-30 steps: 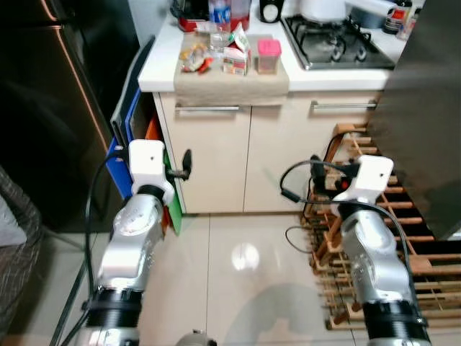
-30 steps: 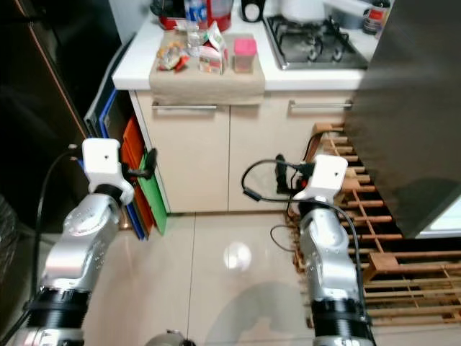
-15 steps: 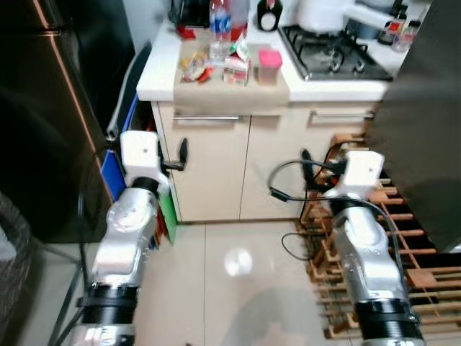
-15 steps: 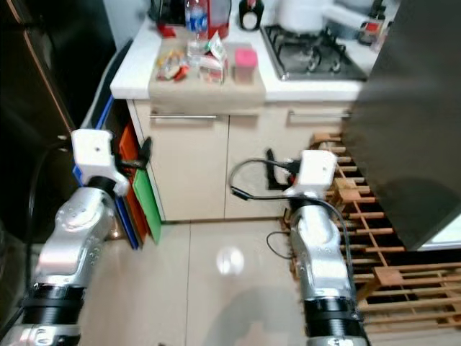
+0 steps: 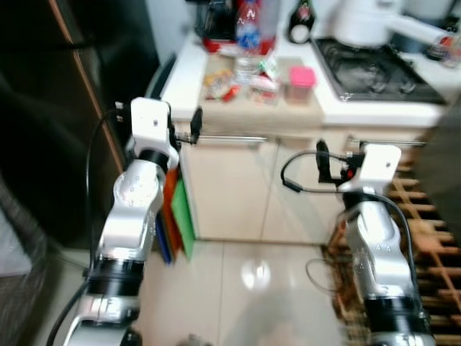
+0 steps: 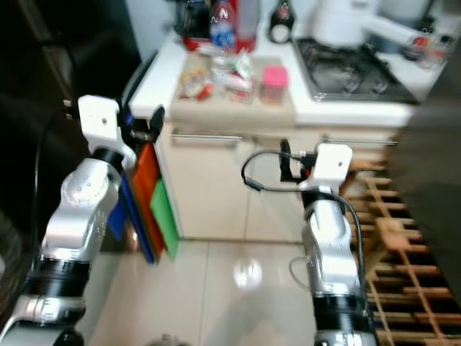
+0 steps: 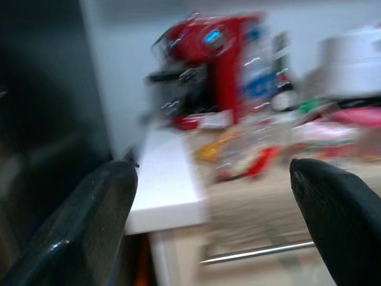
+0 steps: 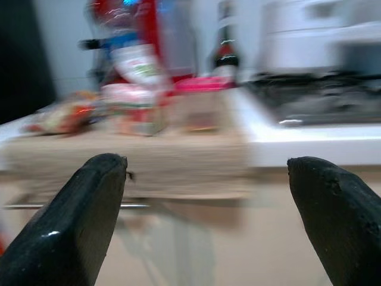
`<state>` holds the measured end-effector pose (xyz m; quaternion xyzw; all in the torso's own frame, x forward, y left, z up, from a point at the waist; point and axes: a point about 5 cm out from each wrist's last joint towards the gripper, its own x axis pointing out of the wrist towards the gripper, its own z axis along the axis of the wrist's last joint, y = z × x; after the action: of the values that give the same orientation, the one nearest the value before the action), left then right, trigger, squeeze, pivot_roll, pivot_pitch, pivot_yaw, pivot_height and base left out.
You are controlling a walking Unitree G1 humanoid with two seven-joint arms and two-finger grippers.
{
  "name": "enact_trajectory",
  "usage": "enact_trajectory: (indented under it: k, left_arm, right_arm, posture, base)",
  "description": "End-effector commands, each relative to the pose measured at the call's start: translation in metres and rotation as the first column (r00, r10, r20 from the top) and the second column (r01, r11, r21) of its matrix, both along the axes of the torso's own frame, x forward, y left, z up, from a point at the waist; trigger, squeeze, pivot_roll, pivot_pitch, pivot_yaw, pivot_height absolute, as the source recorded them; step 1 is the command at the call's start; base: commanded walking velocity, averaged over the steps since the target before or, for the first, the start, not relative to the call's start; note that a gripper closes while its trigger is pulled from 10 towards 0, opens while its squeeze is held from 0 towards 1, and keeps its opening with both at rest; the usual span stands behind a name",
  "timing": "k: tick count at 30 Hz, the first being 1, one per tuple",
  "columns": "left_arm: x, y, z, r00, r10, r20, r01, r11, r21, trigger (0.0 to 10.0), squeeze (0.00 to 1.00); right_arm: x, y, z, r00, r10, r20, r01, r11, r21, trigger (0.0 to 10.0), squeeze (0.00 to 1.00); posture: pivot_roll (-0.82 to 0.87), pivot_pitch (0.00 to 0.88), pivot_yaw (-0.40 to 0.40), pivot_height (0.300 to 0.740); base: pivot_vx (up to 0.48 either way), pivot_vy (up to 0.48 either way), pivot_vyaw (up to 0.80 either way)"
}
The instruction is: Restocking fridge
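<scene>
On the white counter a beige cloth (image 5: 252,107) carries a clear water bottle (image 5: 248,37), a snack packet (image 5: 217,83), a small carton (image 5: 265,78) and a pink-lidded tub (image 5: 300,79). The dark fridge (image 5: 43,122) stands to the left of the counter. My left gripper (image 5: 194,127) is open and empty, held near the counter's left corner above the height of its top. My right gripper (image 5: 321,160) is open and empty in front of the cupboard doors, a little above counter height. In the right wrist view the tub (image 8: 199,101) and the carton (image 8: 134,107) lie ahead between the wide-spread fingers (image 8: 89,220). All views are blurred.
A red coffee machine (image 5: 216,20) and a white kettle (image 5: 364,21) stand at the back, beside a gas hob (image 5: 374,68). Coloured boards (image 5: 176,216) lean between fridge and cupboard. A wooden rack (image 5: 425,238) stands on the floor at the right.
The camera has shifted and the counter looks nearer and larger. Both arms have risen, the left gripper to well above counter height. Both grippers stay open.
</scene>
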<state>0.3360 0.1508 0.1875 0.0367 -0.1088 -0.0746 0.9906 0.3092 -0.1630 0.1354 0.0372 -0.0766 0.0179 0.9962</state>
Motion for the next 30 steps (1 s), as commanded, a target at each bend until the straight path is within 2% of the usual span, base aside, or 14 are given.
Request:
enact_trajectory:
  k: [1,4,8,10,19,21,24,25,27,29,30]
  left_arm:
    - [0.001,-0.008,0.001,0.999,-0.034,-0.002,0.034,0.999,-0.005,10.0,0.00]
    - [0.002,-0.010,-0.003,0.998,-0.046,-0.031,0.045,0.999,-0.031,10.0,0.00]
    - [0.004,-0.012,-0.003,0.998,-0.053,-0.027,0.053,0.998,-0.019,10.0,0.00]
    - [0.004,-0.015,0.001,0.997,-0.071,-0.004,0.071,0.997,0.006,10.0,0.00]
    - [0.004,-0.020,0.011,0.993,-0.111,0.044,0.110,0.994,0.015,10.0,0.00]
    - [0.004,-0.021,0.017,0.991,-0.118,0.062,0.118,0.993,0.011,10.0,0.00]
    - [0.008,-0.021,0.034,0.985,-0.130,0.112,0.132,0.991,-0.011,10.0,0.00]
    - [0.008,-0.021,0.034,0.985,-0.130,0.112,0.132,0.991,-0.011,10.0,0.00]
    - [0.010,-0.022,0.052,0.976,-0.139,0.169,0.143,0.990,-0.014,10.0,0.00]
    - [0.009,-0.017,0.072,0.960,-0.103,0.260,0.111,0.994,-0.016,10.0,0.00]
    - [0.007,-0.012,0.094,0.931,-0.057,0.362,0.058,0.998,0.010,10.0,0.00]
  right_arm:
    - [-0.001,-0.007,0.003,1.000,-0.021,0.015,0.021,1.000,-0.010,10.0,0.12]
    - [-0.001,-0.008,0.002,1.000,-0.023,0.015,0.023,1.000,-0.013,10.0,0.12]
    - [-0.001,-0.008,0.001,1.000,-0.020,0.005,0.021,1.000,-0.020,10.0,0.13]
    - [0.000,-0.007,0.001,1.000,-0.015,-0.001,0.015,1.000,-0.018,10.0,0.13]
    - [0.000,-0.007,0.013,0.998,-0.021,0.055,0.023,0.998,-0.050,10.0,0.13]
    - [-0.001,-0.007,0.021,0.996,-0.024,0.087,0.030,0.998,-0.058,10.0,0.13]
    - [-0.003,-0.004,0.048,0.982,-0.013,0.189,0.028,0.997,-0.077,10.0,0.13]
    - [-0.003,-0.004,0.048,0.982,-0.013,0.189,0.028,0.997,-0.077,10.0,0.13]
    - [-0.006,-0.005,0.077,0.958,-0.020,0.285,0.046,0.995,-0.086,10.0,0.13]
    - [-0.009,-0.004,0.098,0.936,-0.018,0.351,0.052,0.995,-0.088,10.0,0.13]
    - [-0.011,-0.004,0.115,0.916,-0.017,0.400,0.056,0.995,-0.084,10.0,0.13]
  posture:
    - [0.00,0.000,0.043,0.740]
    - [0.00,0.000,0.045,0.740]
    - [-0.01,0.000,0.045,0.740]
    - [-0.01,0.000,0.045,0.740]
    - [-0.01,0.000,0.047,0.740]
    - [-0.01,0.000,0.049,0.740]
    - [-0.01,0.000,0.049,0.740]
    - [-0.01,0.000,0.049,0.740]
    - [-0.01,0.000,0.052,0.740]
    - [-0.02,0.000,0.057,0.740]
    - [-0.02,0.000,0.059,0.740]
  base:
    - [0.469,0.000,0.00]
    - [0.466,0.000,0.00]
    - [0.468,0.000,-0.13]
    - [0.469,0.000,-0.79]
    - [0.467,0.000,-0.79]
    - [0.469,0.000,-0.79]
    - [0.469,0.000,-0.53]
    - [0.469,0.000,0.00]
    - [0.465,0.000,0.00]
    - [0.469,0.000,0.00]
    - [0.469,0.000,0.00]
